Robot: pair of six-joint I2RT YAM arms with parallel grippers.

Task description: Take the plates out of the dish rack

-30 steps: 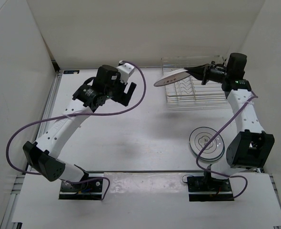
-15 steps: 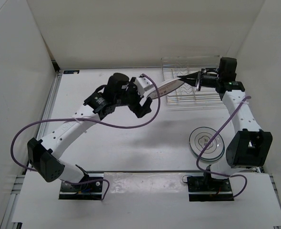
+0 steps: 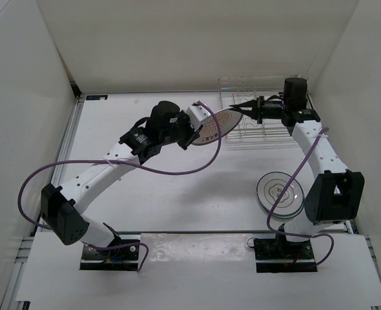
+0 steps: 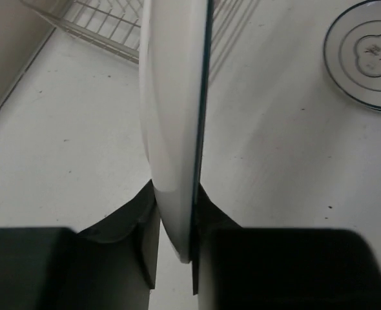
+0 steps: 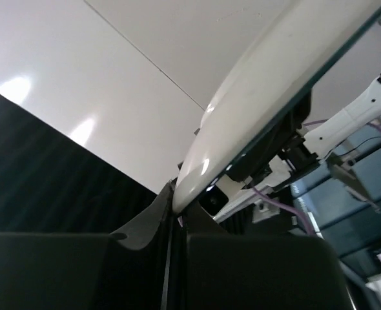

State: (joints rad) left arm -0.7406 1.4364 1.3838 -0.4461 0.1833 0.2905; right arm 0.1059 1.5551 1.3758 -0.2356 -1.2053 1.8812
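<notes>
Seen from the left wrist, the round white plate held edge-on (image 4: 171,116) shows no face, and its upper part runs off the top edge. The silvery wire dish rack (image 4: 100,22) is cut by that edge, the black-ringed white plate lying flat (image 4: 371,58) by the right one. From above, its centre drawing is too small to read.

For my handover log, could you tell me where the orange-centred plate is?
In the top view, the orange-centred plate is held above the table just left of the dish rack, between the left fingers and right fingers.
</notes>
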